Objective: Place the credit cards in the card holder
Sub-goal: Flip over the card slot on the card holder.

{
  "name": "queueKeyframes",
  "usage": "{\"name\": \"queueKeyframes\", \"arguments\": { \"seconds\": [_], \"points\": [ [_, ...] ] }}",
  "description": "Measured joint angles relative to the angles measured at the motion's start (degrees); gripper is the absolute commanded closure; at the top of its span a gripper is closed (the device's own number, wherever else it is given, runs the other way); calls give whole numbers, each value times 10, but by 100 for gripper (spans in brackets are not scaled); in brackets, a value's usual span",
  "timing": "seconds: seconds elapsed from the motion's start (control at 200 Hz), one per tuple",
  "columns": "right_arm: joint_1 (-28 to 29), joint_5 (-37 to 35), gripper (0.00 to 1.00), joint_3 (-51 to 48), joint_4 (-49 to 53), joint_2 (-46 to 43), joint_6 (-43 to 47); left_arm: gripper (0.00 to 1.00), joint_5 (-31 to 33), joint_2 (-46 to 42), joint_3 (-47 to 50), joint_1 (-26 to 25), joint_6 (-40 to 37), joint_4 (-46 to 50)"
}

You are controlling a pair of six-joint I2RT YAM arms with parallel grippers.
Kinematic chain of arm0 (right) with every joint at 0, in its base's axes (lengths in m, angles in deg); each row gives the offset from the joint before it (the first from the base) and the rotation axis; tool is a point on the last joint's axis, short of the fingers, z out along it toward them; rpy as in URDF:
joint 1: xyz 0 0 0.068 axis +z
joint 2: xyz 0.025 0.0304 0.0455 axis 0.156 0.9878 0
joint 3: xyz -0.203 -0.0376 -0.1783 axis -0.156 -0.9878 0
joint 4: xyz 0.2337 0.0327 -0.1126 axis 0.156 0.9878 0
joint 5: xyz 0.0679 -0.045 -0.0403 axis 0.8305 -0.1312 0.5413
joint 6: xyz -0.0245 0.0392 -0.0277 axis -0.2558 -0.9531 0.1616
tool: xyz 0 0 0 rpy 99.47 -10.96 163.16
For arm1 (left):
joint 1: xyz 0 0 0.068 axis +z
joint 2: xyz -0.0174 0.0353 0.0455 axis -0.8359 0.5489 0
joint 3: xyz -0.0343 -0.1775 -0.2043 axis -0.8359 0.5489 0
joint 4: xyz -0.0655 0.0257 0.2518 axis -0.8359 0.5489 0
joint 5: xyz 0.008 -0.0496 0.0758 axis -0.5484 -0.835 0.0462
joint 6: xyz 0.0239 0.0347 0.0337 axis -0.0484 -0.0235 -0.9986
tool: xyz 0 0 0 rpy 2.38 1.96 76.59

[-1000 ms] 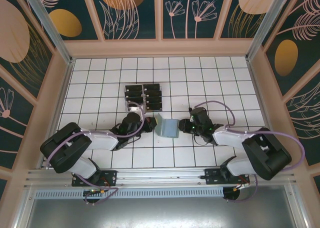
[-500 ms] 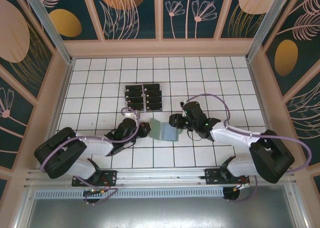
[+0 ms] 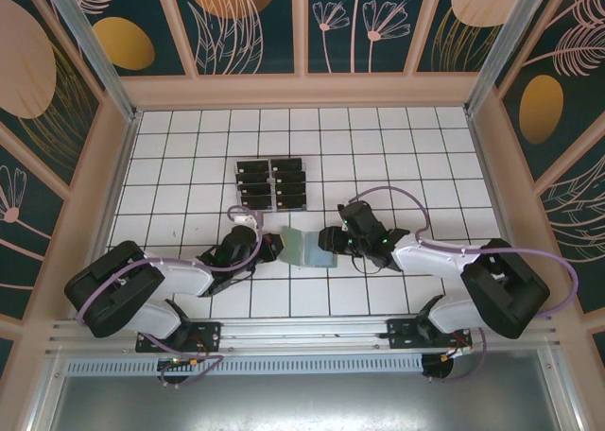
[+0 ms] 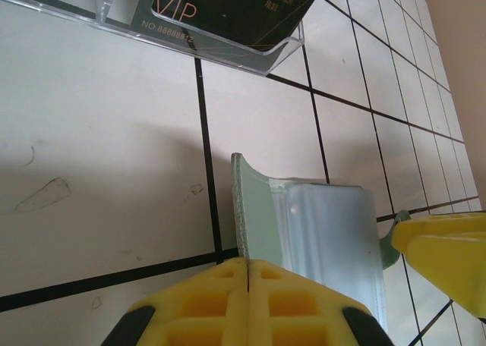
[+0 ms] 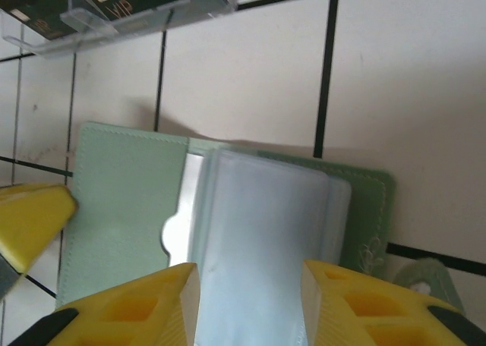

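Pinching the left edge of the card holder (image 4: 254,209), the left gripper (image 4: 248,262) had its yellow pads pressed together on the grey-green cover, which stood raised off the tiled table (image 4: 99,156). Item, the right gripper (image 5: 250,274): a second before it lay just off the holder's right edge. It had since come over that edge with its fingers spread, the clear inner pockets lying between them, and the holder had shifted slightly toward the left arm. Judged from this, the holder was being held open and steadied for loading, and no card was seen in it. Item, the credit cards (image 3: 271,183): black, stacked in a clear slotted rack (image 4: 228,54) beyond the holder and near it, with neither gripper on them. Not determined: whether the right pads touched the pockets or hovered above them. Glare on the plastic hid the pocket mouths. Both wrist views cut the rack off at their top edge, so the card count was uncertain. A small green tab at the holder's right corner could not be identified.
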Motion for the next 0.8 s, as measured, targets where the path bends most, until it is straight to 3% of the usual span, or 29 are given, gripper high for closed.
{"name": "queueKeyframes", "arguments": {
  "seconds": [0.801],
  "points": [
    [2, 44, 57, -10, -80, 64, -17, 100, 7, 47, 17, 0, 2, -37]
  ]
}}
